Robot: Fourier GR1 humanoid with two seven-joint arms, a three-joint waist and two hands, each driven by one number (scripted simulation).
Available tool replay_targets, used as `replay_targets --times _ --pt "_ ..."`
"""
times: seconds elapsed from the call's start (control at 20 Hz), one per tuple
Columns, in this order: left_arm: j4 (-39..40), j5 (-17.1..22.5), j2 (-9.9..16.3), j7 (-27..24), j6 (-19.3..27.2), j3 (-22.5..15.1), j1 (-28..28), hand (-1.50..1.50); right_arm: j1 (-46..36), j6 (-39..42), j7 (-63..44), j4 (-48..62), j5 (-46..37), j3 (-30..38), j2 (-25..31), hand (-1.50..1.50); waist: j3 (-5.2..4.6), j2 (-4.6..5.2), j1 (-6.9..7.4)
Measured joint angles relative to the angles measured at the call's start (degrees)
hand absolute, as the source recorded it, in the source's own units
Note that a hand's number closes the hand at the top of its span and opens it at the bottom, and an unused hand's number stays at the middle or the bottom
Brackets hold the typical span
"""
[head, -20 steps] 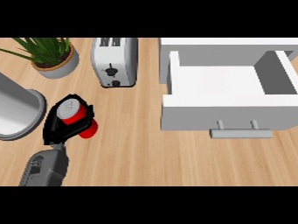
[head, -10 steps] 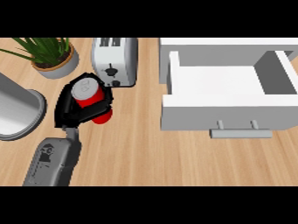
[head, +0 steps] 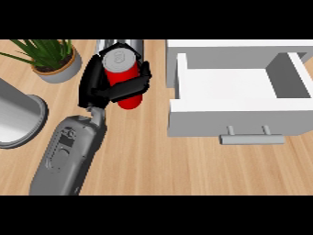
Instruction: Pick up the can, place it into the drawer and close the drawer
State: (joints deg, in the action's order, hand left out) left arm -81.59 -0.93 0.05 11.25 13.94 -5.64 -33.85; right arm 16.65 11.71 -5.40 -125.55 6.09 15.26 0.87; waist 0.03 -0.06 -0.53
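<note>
My left hand (head: 99, 87) is shut on the red can (head: 129, 98), which has a silver top. The fingers curl round its middle and the can is held above the counter, in front of the toaster. To the right the white drawer (head: 240, 117) stands pulled open, its inside bare, with a grey handle (head: 252, 138) on its front. The can is left of the drawer's left wall, outside it. The grey left forearm (head: 69, 155) comes in from the lower left.
A silver toaster (head: 137, 45) is mostly hidden behind the hand and can. A potted plant (head: 56, 61) stands at the back left. A large grey cylinder (head: 8, 109) rises at the left edge. Wooden counter (head: 186, 170) lies in front of the drawer.
The left hand has lifted the can and carried it away from me and to the right, from beside the grey cylinder to in front of the toaster, nearer the drawer.
</note>
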Motion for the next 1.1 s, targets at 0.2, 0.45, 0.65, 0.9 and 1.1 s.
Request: replay_targets --times 0.2,0.45,0.65,0.9,1.1 --pt "4.8 -0.2 0.0 1.7 4.0 -1.5 -8.4 1.5 -0.5 -0.5 -0.2 -0.2 -0.3 -0.6 0.0 -1.5 -0.02 0.07 -0.29" --pt "9.9 1.4 0.0 4.3 9.0 -4.5 -17.4 1.5 -1.0 0.1 -0.6 0.1 1.2 1.2 0.8 -1.5 -0.01 0.09 -0.55" --pt "15.0 3.3 0.0 5.7 12.4 -6.2 -24.7 1.5 -0.4 0.1 -1.1 -0.8 0.2 0.2 0.1 -1.5 0.0 0.16 -0.83" --pt "23.3 6.3 0.0 5.3 14.5 -6.6 -32.8 1.5 0.2 -0.2 -0.3 -0.7 0.0 0.0 -0.2 -1.5 0.01 0.23 -1.07" --pt "29.9 9.5 0.0 4.5 16.9 -8.2 -38.8 1.5 -1.3 -0.4 -0.7 0.0 -0.4 -0.3 0.1 -1.5 0.03 0.34 -1.45"
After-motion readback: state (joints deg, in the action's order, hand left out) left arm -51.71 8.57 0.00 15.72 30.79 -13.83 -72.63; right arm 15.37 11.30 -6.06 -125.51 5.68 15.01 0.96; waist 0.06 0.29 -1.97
